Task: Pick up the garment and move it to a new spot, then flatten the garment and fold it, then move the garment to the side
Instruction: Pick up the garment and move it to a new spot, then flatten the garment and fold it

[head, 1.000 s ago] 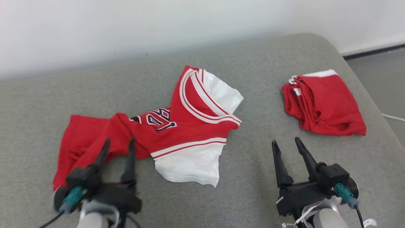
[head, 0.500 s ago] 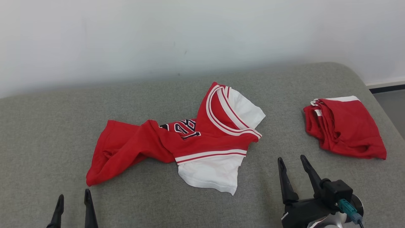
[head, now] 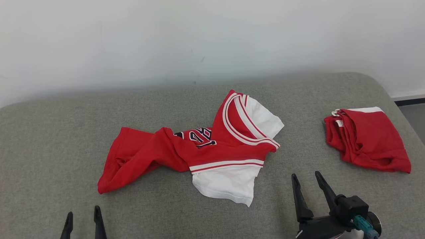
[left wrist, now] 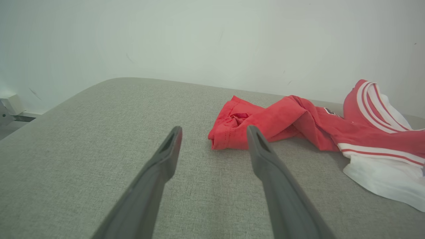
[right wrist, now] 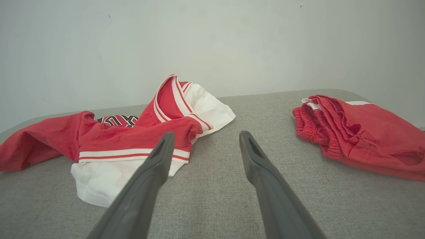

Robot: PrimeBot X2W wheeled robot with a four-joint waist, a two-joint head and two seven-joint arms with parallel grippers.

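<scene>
We work over the grey cushion, where the jersey lies crumpled and twisted mid-surface, with 1 red end bunched toward our left. The folded shorts sit well apart on the right, and a wide drag could sweep the jersey into them. The left gripper and right gripper both stand with jaws apart, holding nothing, short of the cloth. Pinching 2 layers at the twist would likely lift a knot, not an edge.

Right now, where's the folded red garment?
Head view: the folded red garment lies at the right end of the grey fabric cushion, beyond the right gripper.
</scene>
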